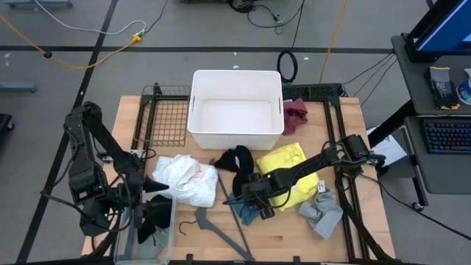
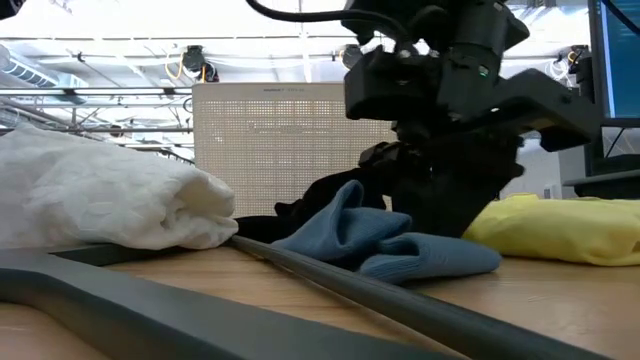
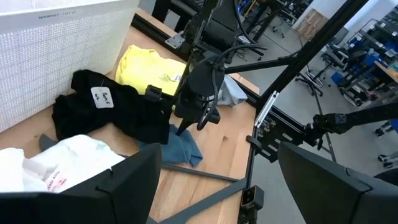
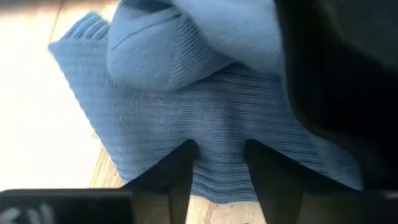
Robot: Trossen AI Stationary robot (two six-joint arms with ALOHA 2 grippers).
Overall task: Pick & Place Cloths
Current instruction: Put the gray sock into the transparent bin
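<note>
The teal-blue cloth (image 1: 246,212) lies crumpled on the wooden table (image 1: 368,221), partly under the black cloth (image 1: 237,162). My right gripper (image 4: 219,155) points steeply down onto it, open, with a strip of the ribbed fabric between its fingertips. The yellow cloth (image 1: 293,173) lies under that arm. The white cloth (image 1: 184,179) lies to the left, the grey cloth (image 1: 324,210) to the right, and the maroon cloth (image 1: 296,112) beside the bin. My left gripper (image 3: 217,186) waits open above the table's left edge. My right gripper comes at the teal-blue cloth from above, slanting down. Its two fingertips (image 4: 180,168) stand on a flat ribbed part (image 4: 217,124) near the cloth's edge, which shows in the gap between them. The cloth lies on the table, beside a raised fold (image 2: 345,215).
A white bin (image 1: 235,110) stands at the table's far middle, with a black wire rack (image 1: 165,110) to its left. A grey hanger (image 1: 224,224) lies near the front edge, and its bar runs close by the teal-blue cloth. A clear container (image 1: 147,235) sits at the front left.
</note>
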